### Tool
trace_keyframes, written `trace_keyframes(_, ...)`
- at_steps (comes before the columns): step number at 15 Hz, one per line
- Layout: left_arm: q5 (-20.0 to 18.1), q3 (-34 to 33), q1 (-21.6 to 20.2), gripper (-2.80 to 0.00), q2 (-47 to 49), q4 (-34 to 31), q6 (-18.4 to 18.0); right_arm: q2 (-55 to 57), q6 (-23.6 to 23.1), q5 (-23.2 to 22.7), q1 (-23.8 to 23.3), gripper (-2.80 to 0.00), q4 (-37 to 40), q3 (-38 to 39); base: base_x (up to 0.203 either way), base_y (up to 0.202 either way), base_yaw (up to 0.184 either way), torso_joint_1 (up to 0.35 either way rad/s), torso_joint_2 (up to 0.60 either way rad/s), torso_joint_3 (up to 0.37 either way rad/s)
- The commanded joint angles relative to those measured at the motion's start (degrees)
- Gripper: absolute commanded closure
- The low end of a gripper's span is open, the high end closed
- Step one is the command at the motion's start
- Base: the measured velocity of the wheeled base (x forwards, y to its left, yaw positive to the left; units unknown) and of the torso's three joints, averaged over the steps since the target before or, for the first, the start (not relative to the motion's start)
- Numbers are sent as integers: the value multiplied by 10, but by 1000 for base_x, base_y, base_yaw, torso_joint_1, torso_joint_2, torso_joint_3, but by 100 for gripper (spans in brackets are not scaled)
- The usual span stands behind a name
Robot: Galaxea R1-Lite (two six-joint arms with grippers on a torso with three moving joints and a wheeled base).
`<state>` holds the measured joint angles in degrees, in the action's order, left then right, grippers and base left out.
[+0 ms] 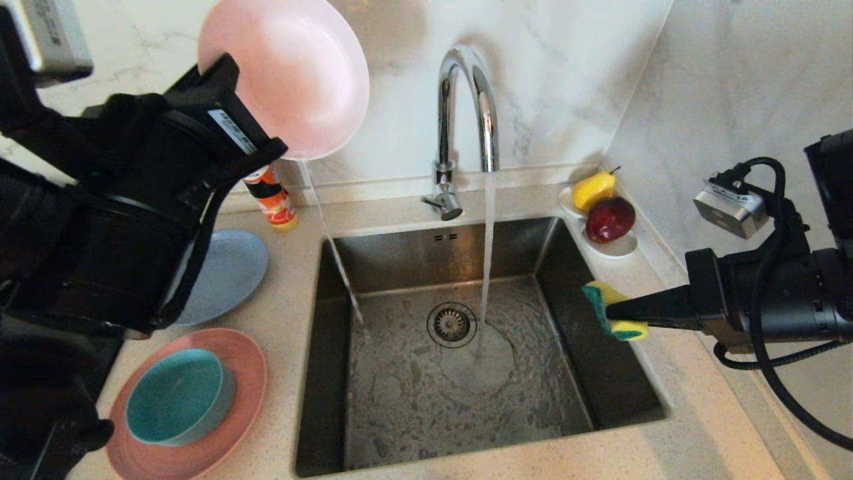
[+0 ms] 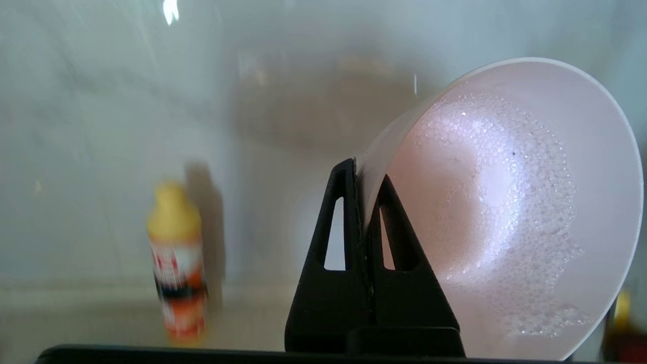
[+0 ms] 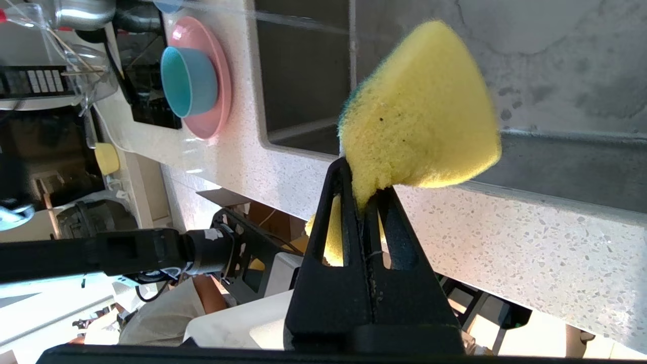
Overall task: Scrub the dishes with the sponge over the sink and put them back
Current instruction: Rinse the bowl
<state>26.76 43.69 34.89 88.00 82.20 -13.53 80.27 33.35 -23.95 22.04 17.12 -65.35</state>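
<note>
I see the pale pink matte bowl (image 1: pixel 286 73) held high above the counter's back left, tilted on edge, its inside filmed with white suds in the left wrist view (image 2: pixel 510 212). A thin stream of water runs from its lower rim down into the large square stainless steel sink (image 1: pixel 393 400). My left gripper (image 2: pixel 365 199) is clamped tight on the bowl's rim, one finger inside and one outside. My right gripper (image 1: pixel 610 311) sits over the sink's right edge, pinched closed on the small yellow sponge with a dark green scouring side (image 1: pixel 616 313), which is squashed between the fingers.

The chrome tap (image 1: pixel 466 113) is running onto the wet basin floor beside the round drain strainer (image 1: pixel 452 325). Left of the sink, the teal bowl (image 1: pixel 176 397) sits on the larger salmon-pink plate (image 1: pixel 246 373), with the blue-grey plate (image 1: pixel 230 273) just behind. An orange-labelled bottle (image 1: pixel 273 200) stands near the wall below the bowl. The basin between tap stream and sponge lies open.
</note>
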Motion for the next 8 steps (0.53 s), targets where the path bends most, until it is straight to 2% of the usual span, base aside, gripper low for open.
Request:
trace_keyframes(1,3,-7,-1,0,19,-32,14,-10,2,-1,0,0,1,1,0,0,0,0,0,0)
trace_keyframes(3,4,-6,-3,0,24,-141,57,-20,3,-1,0,0,2,6,0,0,0,0,0,0)
trace_keyframes(6,3,44,-13,0,9,-392,153,-41,2,0,0,0,3,20,0,0,0,0,0,0)
trace_keyframes(8,-11,109,-36,0,-11,-595,225,-52,2,0,0,0,7,28,0,0,0,0,0,0)
